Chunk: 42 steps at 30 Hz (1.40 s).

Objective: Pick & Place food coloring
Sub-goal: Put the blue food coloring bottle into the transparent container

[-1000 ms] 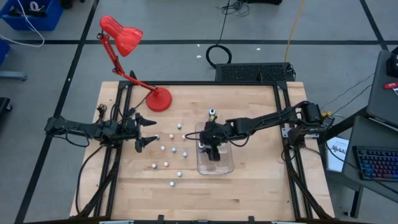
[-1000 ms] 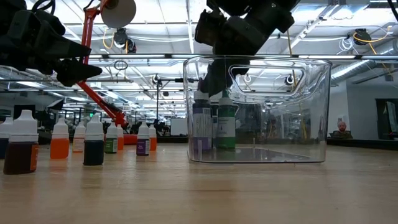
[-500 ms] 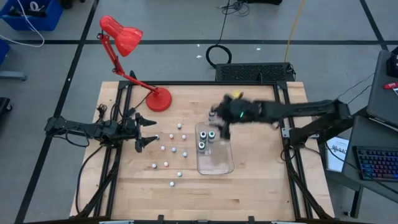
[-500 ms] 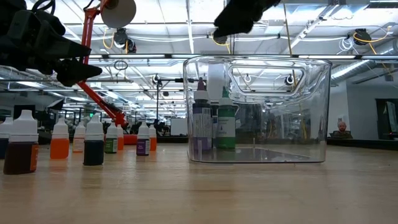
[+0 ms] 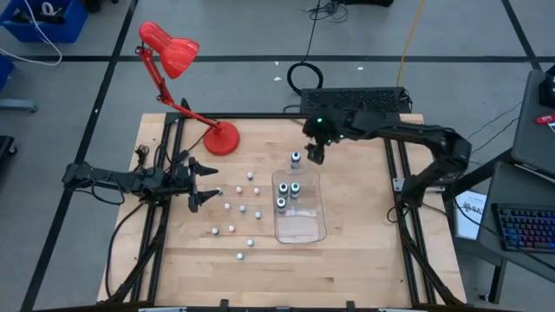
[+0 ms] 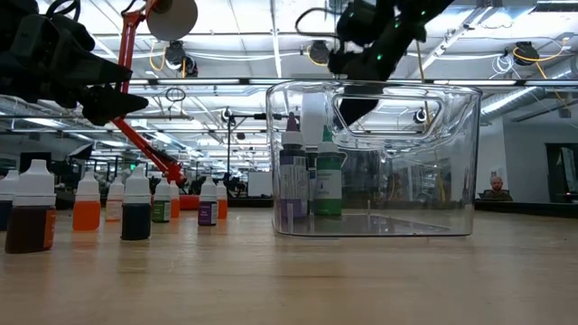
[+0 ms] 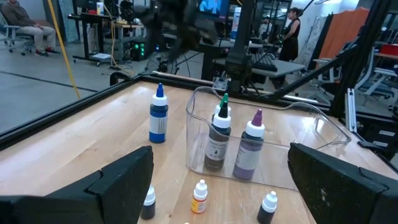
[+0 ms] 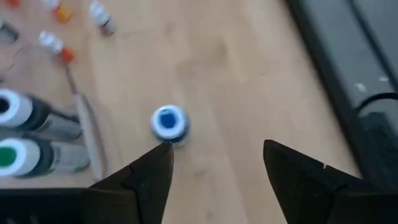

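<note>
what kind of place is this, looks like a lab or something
Most likely a robotics lab or workshop. Two robot arms are bolted to a wooden workbench, cables run across a taped concrete floor, and the left wrist view shows desks, monitors and seated people in an open industrial hall.

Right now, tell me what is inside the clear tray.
Inside the clear tray stand three upright bottles, side by side: a green-tipped one, a purple-tipped one and a dark-tipped one. The rest of its floor looks bare. The blue-topped bottle stands outside it.

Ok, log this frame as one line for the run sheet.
right claw: open above blue-capped bottle | tray: three bottles inside | left claw: open, waiting by small bottles
</note>
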Motion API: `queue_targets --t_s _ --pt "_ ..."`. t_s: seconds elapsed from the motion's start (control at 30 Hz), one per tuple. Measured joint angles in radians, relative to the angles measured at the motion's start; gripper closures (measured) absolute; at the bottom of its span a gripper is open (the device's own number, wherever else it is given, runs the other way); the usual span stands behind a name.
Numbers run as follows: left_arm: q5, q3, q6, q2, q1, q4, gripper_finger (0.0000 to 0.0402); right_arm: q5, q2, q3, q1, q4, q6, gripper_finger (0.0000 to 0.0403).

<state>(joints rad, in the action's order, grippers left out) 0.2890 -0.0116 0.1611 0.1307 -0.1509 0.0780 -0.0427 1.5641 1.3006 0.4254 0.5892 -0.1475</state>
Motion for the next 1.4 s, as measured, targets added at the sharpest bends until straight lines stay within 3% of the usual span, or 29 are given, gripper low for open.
queue_targets --t_s 0.43,0.77,0.97,1.13,1.27,1.4 --pt "0.0 0.0 0.0 0.0 0.0 0.0 0.0036 -0.015 0.199 0.002 -0.04 -0.111 -0.048 0.0152" --pt "0.0 0.0 0.0 0.0 0.0 0.0 0.0036 -0.052 0.234 0.002 -0.038 -0.169 -0.048 0.0156" --pt "0.0 0.0 0.0 0.0 0.0 0.001 0.0036 -0.046 0.231 0.002 -0.033 -0.16 -0.047 0.0198" --pt "0.0 0.0 0.0 0.0 0.0 0.0 0.0036 -0.038 0.231 0.002 -0.034 -0.18 -0.063 0.0295" --pt "0.0 0.0 0.0 0.0 0.0 0.0 0.0036 -0.01 0.217 0.002 -0.038 -0.174 -0.109 0.03" --pt "0.0 0.0 0.0 0.0 0.0 0.0 0.0036 0.148 0.121 0.002 -0.087 -0.105 -0.149 0.03"
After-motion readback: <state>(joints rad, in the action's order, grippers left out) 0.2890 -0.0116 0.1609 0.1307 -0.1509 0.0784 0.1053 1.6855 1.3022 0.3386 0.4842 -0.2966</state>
